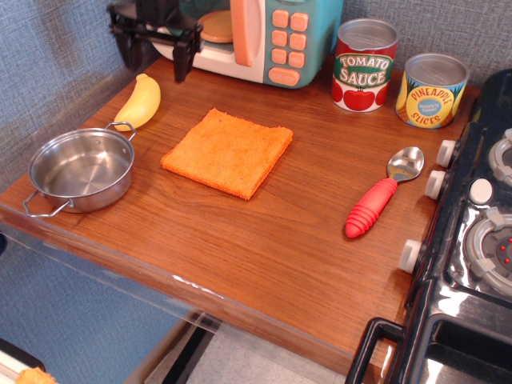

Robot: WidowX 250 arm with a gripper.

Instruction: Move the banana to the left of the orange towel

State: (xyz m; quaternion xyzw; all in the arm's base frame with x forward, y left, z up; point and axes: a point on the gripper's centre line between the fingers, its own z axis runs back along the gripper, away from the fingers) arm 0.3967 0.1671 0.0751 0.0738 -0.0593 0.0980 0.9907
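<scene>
While flat on table: banana (140, 101), long axis near-left to far-right, beside orange towel (228, 151); end effector (155, 50) agape, w/o load.

Banana (141, 99): glossy yellow, at 10 o'clock. Towel (228, 151): bright orange, fuzzy, centre. Pot (80, 170): bare steel, at 9 o'clock. Spoon (382, 194): red ribbed handle, silver bowl, at 3 o'clock. Tomato sauce can (365, 66): red, green band, white letters. Pineapple slices can (433, 90): yellow, blue edging. Toy microwave (268, 36): teal, peach buttons and door, at 12 o'clock. Gripper (156, 58): black. Table (264, 240): brown wood grain. Stove (472, 256): black, grey burners, white knobs. Wall (48, 56): blue-grey weave.
</scene>
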